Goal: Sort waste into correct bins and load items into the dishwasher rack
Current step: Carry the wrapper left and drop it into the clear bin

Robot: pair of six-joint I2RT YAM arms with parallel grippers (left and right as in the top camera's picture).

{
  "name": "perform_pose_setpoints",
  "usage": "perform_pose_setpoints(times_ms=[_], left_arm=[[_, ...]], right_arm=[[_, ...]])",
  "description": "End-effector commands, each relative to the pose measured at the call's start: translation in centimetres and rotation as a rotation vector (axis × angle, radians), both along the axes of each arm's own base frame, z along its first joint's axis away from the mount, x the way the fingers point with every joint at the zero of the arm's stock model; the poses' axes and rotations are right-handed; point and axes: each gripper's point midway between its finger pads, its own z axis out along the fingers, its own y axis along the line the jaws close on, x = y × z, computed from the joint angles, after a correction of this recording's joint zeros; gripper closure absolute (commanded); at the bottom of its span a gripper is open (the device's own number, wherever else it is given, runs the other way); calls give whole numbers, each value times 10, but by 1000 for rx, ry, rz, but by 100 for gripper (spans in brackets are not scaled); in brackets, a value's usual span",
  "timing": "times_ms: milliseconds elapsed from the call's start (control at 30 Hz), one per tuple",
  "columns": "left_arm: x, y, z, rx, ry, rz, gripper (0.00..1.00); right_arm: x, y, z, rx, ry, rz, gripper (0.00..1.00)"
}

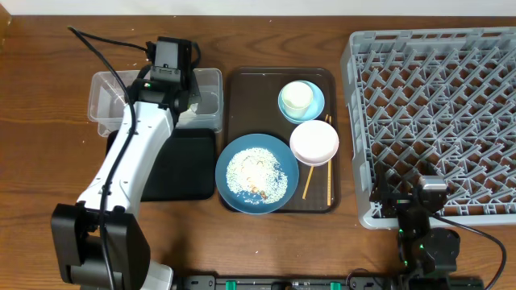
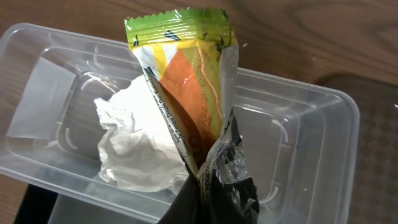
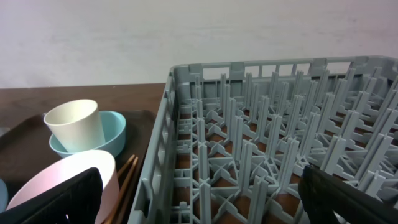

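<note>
My left gripper [image 2: 211,190] is shut on the bottom edge of the green-and-orange snack wrapper [image 2: 186,81] and holds it upright over the clear tub [image 2: 311,137]. The crumpled white napkin [image 2: 137,146] lies inside that tub. Overhead, the black tray [image 1: 181,165] sits just in front of the clear tub [image 1: 105,101]. The blue plate [image 1: 256,140] carries loose rice [image 1: 256,173]. The white bowl [image 1: 314,142], the cream cup [image 1: 297,97] inside the light-blue bowl [image 1: 317,106], and the chopsticks [image 1: 309,181] rest nearby. My right gripper [image 3: 202,199] stands open at the near edge of the grey rack [image 3: 267,124].
The plate, bowls, cup and chopsticks all lie on a dark brown serving tray [image 1: 250,97] between the bins and the rack [image 1: 435,89]. My left arm [image 1: 133,153] stretches across the black tray. The rack's wall [image 3: 155,162] stands right beside the chopsticks [image 3: 124,180].
</note>
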Motion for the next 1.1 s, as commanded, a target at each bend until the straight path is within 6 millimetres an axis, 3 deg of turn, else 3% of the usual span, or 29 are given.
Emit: perform_pose_setpoints(times_ms=[0,1067], left_arm=[[0,5,4,6,-12,23,94],[11,4,-38,6,56,40,89]], right_arm=[[0,2,-2,2,8,9,1],[0,2,-3,2,9,9,1]])
